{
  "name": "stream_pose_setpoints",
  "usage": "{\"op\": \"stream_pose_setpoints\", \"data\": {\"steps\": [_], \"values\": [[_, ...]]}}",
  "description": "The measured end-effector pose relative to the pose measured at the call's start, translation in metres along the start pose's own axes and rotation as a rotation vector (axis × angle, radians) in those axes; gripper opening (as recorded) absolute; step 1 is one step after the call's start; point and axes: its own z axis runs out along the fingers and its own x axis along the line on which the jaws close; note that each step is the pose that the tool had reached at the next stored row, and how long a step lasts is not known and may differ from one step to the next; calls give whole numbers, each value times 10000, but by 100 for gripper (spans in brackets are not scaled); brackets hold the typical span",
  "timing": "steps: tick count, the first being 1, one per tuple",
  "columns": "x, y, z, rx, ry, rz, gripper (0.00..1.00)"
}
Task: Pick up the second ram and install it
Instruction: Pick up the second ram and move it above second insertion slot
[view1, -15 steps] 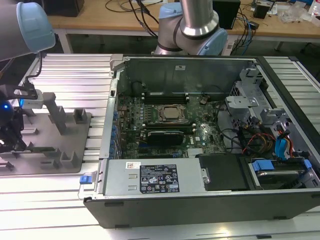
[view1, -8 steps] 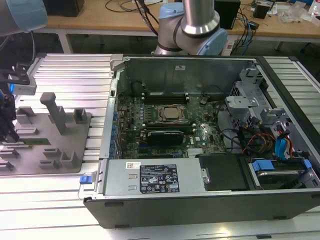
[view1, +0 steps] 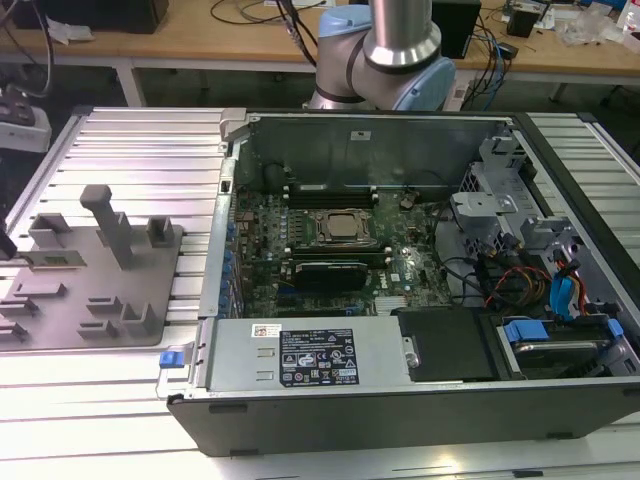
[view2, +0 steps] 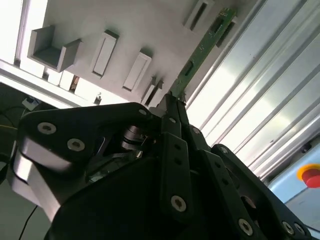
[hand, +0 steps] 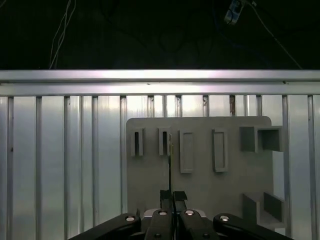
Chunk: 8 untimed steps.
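Note:
The second ram (view2: 202, 47) is a thin green board that sticks out from between the fingertips of my gripper (view2: 171, 100), which is shut on its near end. In the first wrist view the ram (hand: 170, 165) shows edge-on as a thin line. It runs from the gripper (hand: 172, 196) to a narrow slot holder (hand: 164, 142) on the grey fixture plate (hand: 205, 170). In the exterior view the ram (view1: 50, 260) lies level over the fixture plate (view1: 100, 290) at the exterior view's left, with the gripper (view1: 4, 245) at the frame's edge.
The open computer case (view1: 400, 390) stands at the exterior view's right of the fixture. Inside it are the motherboard (view1: 330, 240) and long black memory slots (view1: 330, 192). Upright grey holders (view1: 110, 225) rise from the fixture. A ribbed aluminium table (view1: 150, 140) lies underneath.

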Motion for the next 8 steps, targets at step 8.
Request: {"op": "stream_pose_setpoints", "data": {"steps": [8], "values": [[-11,22,-494,0,0,1,9]]}}
